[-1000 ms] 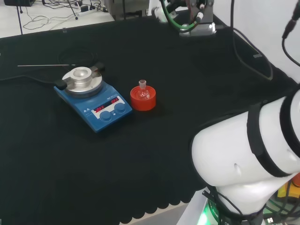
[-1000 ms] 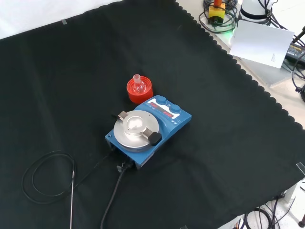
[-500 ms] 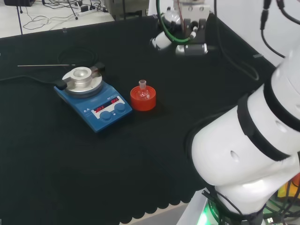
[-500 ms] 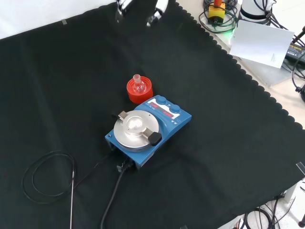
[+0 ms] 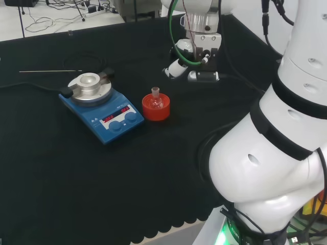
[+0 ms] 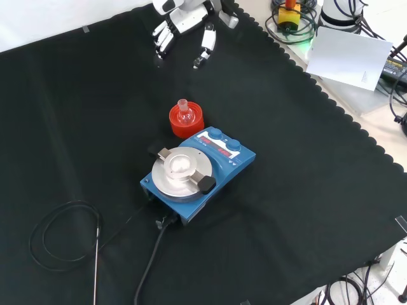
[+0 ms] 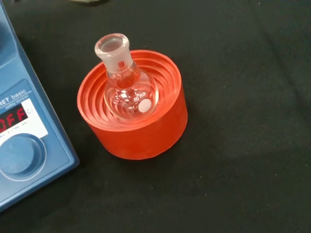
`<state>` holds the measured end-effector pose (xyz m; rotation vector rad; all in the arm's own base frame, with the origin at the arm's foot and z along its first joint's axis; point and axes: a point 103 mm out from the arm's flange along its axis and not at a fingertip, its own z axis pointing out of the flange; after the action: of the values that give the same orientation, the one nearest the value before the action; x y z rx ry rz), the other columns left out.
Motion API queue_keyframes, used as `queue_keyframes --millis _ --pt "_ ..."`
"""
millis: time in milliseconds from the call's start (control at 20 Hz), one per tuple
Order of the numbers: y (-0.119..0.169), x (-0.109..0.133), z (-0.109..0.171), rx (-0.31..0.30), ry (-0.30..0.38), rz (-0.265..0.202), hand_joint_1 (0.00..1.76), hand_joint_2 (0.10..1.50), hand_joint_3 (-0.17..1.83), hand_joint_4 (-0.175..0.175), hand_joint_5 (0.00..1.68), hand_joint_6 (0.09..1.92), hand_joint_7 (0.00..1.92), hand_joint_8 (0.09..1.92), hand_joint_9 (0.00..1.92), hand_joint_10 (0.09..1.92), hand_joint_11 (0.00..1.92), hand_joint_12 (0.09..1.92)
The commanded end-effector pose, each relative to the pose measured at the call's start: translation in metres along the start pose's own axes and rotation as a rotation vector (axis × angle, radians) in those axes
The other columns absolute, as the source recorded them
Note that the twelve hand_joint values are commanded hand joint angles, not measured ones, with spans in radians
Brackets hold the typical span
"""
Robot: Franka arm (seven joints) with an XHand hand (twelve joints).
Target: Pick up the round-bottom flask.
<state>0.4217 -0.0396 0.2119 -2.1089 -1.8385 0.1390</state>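
Black cloth (image 6: 305, 190) with a scalloped edge across the bench. Near its middle, a small clear round-bottom flask (image 7: 127, 87), upright, neck up, seated in a red ribbed ring stand (image 7: 146, 131). Nothing visible inside the flask in the wrist view. Just beside the stand, a blue hotplate stirrer (image 6: 219, 159) with a round silver top plate (image 6: 181, 171); stand and stirrer close together at one corner, though whether touching or just apart is hard to tell. From the stirrer's near end in the front view, a black cable (image 6: 149, 267) running off toward the cloth's edge, plus a thin coil of black wire (image 6: 60, 238) lying to the left.

Black and white hand (image 6: 184, 22) at the top of the front view, above the flask and well apart from it, holding nothing. Fingers (image 6: 163, 39) spread and fairly straight, pointing down toward the cloth, thumb (image 6: 206, 46) set off to one side. In the head view, the same hand (image 5: 196, 58) hanging to the right of the stand and farther back, with a green cable looped about the wrist. Big white arm links (image 5: 276, 153) at the right of the head view.
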Motion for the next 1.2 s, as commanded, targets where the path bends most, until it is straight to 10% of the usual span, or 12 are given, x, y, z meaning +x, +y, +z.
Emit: queue_keyframes --millis 50,1200 --pt "0.026 0.007 0.029 -0.016 0.048 -0.038 0.79 0.73 0.57 -0.039 0.58 0.32 0.3 0.68 0.47 0.66 0.19 1.39" --pt "0.054 0.021 0.075 0.018 0.029 -0.074 0.93 0.58 0.67 -0.036 0.5 0.35 0.27 0.68 0.49 0.65 0.22 1.39"
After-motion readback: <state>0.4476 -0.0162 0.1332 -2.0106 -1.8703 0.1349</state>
